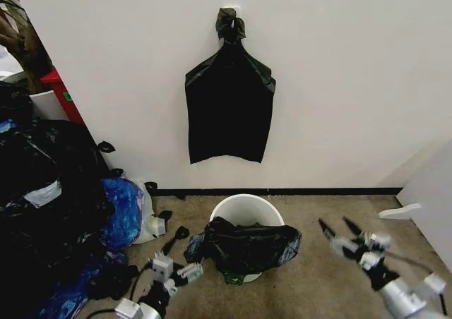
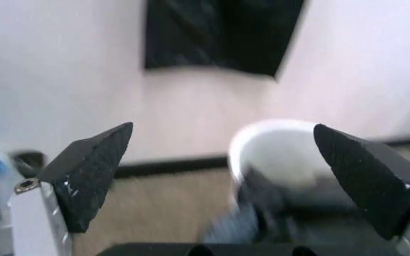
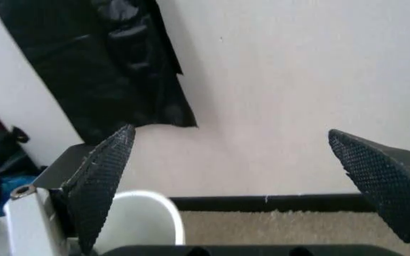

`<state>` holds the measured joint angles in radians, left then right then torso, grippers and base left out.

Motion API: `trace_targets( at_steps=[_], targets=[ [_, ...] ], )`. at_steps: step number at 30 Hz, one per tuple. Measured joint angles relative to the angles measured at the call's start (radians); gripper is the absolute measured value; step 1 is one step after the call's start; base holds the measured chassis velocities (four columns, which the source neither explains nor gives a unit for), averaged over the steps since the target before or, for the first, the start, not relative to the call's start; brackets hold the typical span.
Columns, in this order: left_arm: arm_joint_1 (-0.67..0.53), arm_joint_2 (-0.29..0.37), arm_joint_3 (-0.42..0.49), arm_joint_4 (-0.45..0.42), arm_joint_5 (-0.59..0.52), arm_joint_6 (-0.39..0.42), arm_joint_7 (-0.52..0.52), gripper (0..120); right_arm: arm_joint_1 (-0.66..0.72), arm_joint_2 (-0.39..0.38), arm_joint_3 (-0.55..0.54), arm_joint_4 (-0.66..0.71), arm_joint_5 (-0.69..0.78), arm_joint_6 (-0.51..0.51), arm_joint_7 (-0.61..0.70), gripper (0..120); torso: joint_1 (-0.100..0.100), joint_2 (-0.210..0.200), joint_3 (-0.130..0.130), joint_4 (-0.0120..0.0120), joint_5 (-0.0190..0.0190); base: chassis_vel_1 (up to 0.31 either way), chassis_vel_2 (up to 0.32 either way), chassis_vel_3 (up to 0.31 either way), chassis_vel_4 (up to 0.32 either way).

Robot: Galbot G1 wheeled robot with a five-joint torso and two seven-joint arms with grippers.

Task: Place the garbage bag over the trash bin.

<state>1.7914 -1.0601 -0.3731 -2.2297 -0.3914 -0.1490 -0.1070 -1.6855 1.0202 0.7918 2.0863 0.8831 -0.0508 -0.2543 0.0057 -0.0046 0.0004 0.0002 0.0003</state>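
Note:
The trash bin (image 1: 246,205) is a round white bucket on the carpet by the wall. The garbage bag (image 1: 248,247), crumpled glossy black film, lies draped over the bin's near rim and front wall; the far part of the rim is bare. My left gripper (image 1: 185,247) hovers to the left of the bag, open and holding nothing. In the left wrist view, the gripper (image 2: 223,129) frames the bin (image 2: 283,149) and bag (image 2: 290,216). My right gripper (image 1: 335,225) hovers open to the right of the bin. Its wrist view shows the gripper (image 3: 230,133) facing the wall, the bin (image 3: 151,218) at one side.
A flat black bag with a knotted top (image 1: 229,107) hangs on the wall above the bin. A big heap of black bags (image 1: 42,192) and a blue bag (image 1: 123,209) crowd the left, with a red box (image 1: 60,89) behind. A white panel (image 1: 431,192) bounds the right.

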Motion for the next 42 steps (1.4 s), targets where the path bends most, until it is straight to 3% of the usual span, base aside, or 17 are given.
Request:
trace_targets(
  at_steps=[2,4,8,10,13,19,23,27,30,32,33,39,42],
  targets=[
    [-0.041,0.016,-0.02,-0.038,-0.019,0.034,-0.059,100,0.054,-0.027,0.0,0.047,0.005,-0.134,0.076,100,0.0,0.0,0.0,-0.001,-0.0002,0.0,0.0,0.0,0.0],
    [-0.051,0.018,-0.029,-0.049,-0.021,0.042,-0.071,100,0.083,-0.037,-0.007,0.054,0.009,-0.184,0.101,100,0.0,0.0,0.0,-0.0021,-0.0009,0.0,0.0,0.0,0.0],
    [-0.048,0.01,-0.092,-0.102,0.012,0.068,-0.097,100,0.282,-0.088,-0.067,0.036,0.017,-0.497,0.141,100,0.0,0.0,0.0,-0.0004,0.0,0.0,0.0,0.0,0.0],
    [-0.046,0.007,-0.101,-0.106,0.019,0.07,-0.098,100,0.301,-0.093,-0.073,0.031,0.022,-0.531,0.142,100,0.0,0.0,0.0,-0.0002,-0.0001,0.0,0.0,0.0,0.0],
    [-0.039,0.0,-0.156,-0.119,0.037,0.102,-0.127,100,0.475,-0.125,-0.152,-0.021,0.079,-0.686,0.151,100,0.0,0.0,0.0,-0.0006,-0.0003,0.0,0.0,0.0,0.0],
    [-0.028,-0.011,-0.198,-0.119,0.046,0.123,-0.145,100,0.668,-0.161,-0.336,-0.111,0.023,-0.701,0.11,100,0.0,0.0,0.0,-0.0006,-0.0005,0.0,0.0,0.0,0.0],
    [-0.023,-0.024,-0.197,-0.114,0.076,0.12,-0.144,100,0.801,-0.229,-0.547,-0.174,-0.093,-0.698,0.009,100,0.0,0.0,0.0,-0.0009,0.0,0.0,0.0,0.0,0.0],
    [-0.027,-0.034,-0.181,-0.107,0.086,0.117,-0.143,100,0.934,-0.284,-0.698,-0.222,-0.113,-0.694,-0.047,100,0.0,0.0,0.0,-0.001,-0.0007,0.0,0.0,0.0,0.0],
    [-0.029,-0.04,-0.176,-0.107,0.091,0.114,-0.143,100,1.024,-0.293,-0.783,-0.274,-0.13,-0.691,-0.087,100,0.0,0.0,0.0,-0.001,-0.0002,0.0,0.0,0.0,0.0],
    [-0.03,-0.044,-0.174,-0.11,0.092,0.111,-0.143,100,1.143,-0.289,-0.919,-0.357,-0.142,-0.689,-0.129,100,0.0,0.0,0.0,-0.0007,-0.0005,0.0,0.0,0.0,0.0],
    [-0.03,-0.044,-0.174,-0.11,0.092,0.111,-0.143,100,1.143,-0.289,-0.919,-0.357,-0.142,-0.689,-0.129,100,0.0,0.0,0.0,-0.0007,-0.0005,0.0,0.0,0.0,0.0],
    [-0.059,-0.022,-0.174,-0.118,0.032,0.122,-0.154,100,1.415,-0.279,-1.272,-0.505,-0.069,-0.687,-0.149,100,0.0,0.0,0.0,-0.0005,-0.0004,0.0,0.0,0.0,0.0],
    [-0.066,-0.015,-0.177,-0.125,0.016,0.129,-0.156,100,1.462,-0.267,-1.34,-0.554,-0.076,-0.687,-0.164,100,0.0,0.0,0.0,-0.001,-0.0004,0.0,0.0,0.0,0.0]
  ],
)
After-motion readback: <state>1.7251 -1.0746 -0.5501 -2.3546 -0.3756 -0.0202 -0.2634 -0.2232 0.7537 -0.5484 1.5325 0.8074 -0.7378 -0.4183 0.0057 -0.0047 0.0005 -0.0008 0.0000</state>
